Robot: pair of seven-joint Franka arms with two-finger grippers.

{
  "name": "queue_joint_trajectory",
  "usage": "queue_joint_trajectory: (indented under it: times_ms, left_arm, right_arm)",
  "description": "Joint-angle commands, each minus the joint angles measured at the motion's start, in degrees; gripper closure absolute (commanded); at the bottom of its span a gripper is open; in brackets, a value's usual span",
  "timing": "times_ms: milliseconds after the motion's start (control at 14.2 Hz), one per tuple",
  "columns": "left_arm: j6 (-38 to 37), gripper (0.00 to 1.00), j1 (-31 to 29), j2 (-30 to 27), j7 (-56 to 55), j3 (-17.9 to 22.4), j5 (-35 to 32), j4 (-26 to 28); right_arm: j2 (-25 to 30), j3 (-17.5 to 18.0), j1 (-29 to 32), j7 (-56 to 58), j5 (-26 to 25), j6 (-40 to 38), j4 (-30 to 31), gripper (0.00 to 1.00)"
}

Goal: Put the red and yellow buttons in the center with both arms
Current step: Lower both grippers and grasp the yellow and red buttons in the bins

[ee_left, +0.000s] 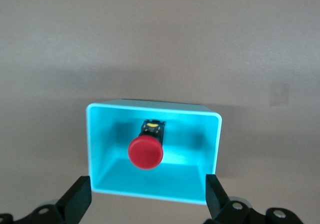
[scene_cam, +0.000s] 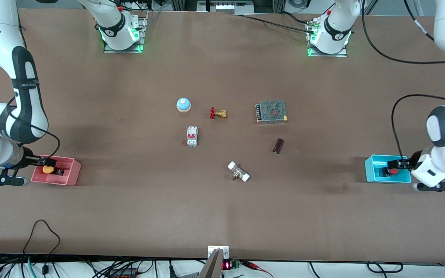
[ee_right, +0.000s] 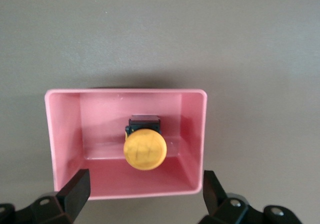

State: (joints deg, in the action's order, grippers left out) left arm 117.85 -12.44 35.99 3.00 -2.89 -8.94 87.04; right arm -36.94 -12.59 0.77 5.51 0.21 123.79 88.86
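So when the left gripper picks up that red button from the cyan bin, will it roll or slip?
The red button probably stays rigid. Its round cap looks smooth, so fingers could slip there; its squarer black body seems safer. Lying on its side in the cyan bin, it may roll.

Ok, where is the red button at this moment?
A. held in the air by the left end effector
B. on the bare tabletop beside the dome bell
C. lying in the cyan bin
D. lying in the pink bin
C: the left wrist view shows the red button lying inside the cyan bin, the open left end effector above it.
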Motion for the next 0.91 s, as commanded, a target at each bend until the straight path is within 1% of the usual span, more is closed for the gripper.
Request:
queue_joint_trajectory:
  times_ms: [0, 141, 281, 422, 492, 844]
  left_arm:
    - [0.89, 0.00, -0.57, 2.76, 1.04, -0.28, -1.16, -1.44]
    - [2.90, 0.00, -0.74, 3.99, 1.31, -0.19, -1.16, -1.17]
    - [3.35, 0.00, -1.18, 5.13, 1.40, -0.02, -1.25, -1.17]
    - [3.26, 0.02, -1.18, 5.40, 1.31, 0.25, -3.26, -1.17]
    - [3.26, 0.07, -1.18, 5.49, 1.05, 0.25, -3.27, -1.17]
    - [3.09, 0.46, -1.10, 5.49, 0.34, 0.16, -3.01, -1.35]
  right_arm:
    - [-2.95, 0.55, 0.82, 1.96, 3.11, 0.92, -2.81, 0.00]
    - [-3.66, 0.55, 0.82, 2.31, 3.30, 1.81, -2.91, 0.00]
    - [-3.84, 0.64, 0.82, 2.31, 3.21, 1.98, -2.91, 0.00]
    - [-4.54, 0.64, 0.82, 2.31, 3.30, 3.21, -2.91, 0.00]
    - [-4.63, 0.64, 0.82, 2.31, 3.39, 3.30, -2.91, 0.00]
    - [-5.51, 0.64, 0.82, 2.31, 3.39, 3.39, -2.91, 0.00]
